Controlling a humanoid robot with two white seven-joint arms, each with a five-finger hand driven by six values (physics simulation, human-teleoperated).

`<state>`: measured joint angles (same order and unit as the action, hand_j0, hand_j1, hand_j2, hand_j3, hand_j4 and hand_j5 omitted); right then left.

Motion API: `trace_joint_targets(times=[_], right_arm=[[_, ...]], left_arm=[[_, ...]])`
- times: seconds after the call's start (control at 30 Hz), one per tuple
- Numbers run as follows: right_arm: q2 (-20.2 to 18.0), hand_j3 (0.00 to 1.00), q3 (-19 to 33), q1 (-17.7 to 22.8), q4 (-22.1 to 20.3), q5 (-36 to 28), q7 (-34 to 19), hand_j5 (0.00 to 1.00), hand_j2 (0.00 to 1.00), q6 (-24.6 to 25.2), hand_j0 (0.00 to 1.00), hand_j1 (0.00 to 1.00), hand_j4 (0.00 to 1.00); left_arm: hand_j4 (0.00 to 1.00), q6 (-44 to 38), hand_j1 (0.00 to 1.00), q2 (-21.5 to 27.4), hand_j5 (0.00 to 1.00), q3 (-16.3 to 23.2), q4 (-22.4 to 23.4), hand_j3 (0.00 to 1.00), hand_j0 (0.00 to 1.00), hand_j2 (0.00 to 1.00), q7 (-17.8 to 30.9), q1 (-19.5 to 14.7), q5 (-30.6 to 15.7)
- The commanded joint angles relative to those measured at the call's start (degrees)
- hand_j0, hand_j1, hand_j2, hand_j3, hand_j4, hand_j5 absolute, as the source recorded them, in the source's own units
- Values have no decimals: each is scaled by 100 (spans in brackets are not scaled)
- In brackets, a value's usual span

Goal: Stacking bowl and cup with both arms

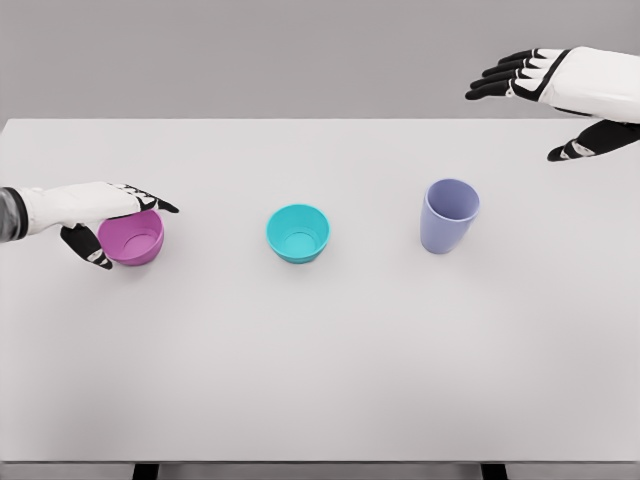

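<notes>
- Left hand (105, 215) cups the pink bowl (133, 240), fingers over its rim, thumb outside.
- Right hand (560, 95) hovers spread wide, well apart from the cup (448, 215).
- Teal bowl (298, 233) sits between them.

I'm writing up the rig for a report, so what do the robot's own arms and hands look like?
Both arms are smooth white shells. The left hand and the right hand each have a white back and five black fingers with small white patches at the joints. The left arm shows a grey band at the picture's edge. No cables or markings are visible.

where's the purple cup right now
In the head view, the purple cup stands upright on the table, right of the teal bowl, below the raised right hand.
</notes>
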<state>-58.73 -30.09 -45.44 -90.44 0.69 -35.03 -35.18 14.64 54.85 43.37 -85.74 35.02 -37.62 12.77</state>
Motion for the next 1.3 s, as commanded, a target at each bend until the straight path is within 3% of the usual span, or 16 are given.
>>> trace_joint_targets(times=[0.0,1.27], right_arm=[[-7,100,3,-9,0,-34,3,100,100,18,100,100,100],[20,100,3,0,0,-34,3,100,100,18,100,100,100]], left_arm=[[99,4,99,-9,99,5,13,99,99,99,-2,0,6],[99,56,99,-167,99,40,295,99,99,99,-2,9,129]])
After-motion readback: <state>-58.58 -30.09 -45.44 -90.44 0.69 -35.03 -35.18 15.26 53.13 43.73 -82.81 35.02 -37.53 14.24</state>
